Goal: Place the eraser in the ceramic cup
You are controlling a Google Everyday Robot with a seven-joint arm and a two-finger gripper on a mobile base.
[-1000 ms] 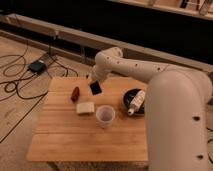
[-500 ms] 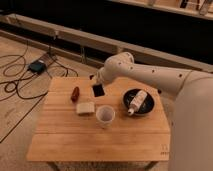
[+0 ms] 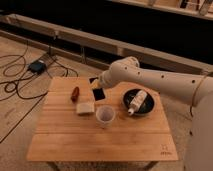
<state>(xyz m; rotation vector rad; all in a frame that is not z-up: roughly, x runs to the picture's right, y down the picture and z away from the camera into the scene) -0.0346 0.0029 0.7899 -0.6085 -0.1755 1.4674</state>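
My gripper is at the end of the white arm that reaches in from the right, over the far middle of the wooden table. It is shut on the eraser, a small flat black block that hangs just below the fingers. The ceramic cup, small, white and round, stands upright on the table just in front of the gripper and slightly to its right. The eraser is behind the cup and apart from it, not over its mouth.
A pale beige block lies just left of the cup. A reddish-brown oblong object lies further left. A dark bowl holding a white bottle sits to the right, under the arm. Cables lie on the floor at left.
The bulky part of the arm has drawn back to the right. The gripper with the eraser has shifted slightly up and toward the cup.
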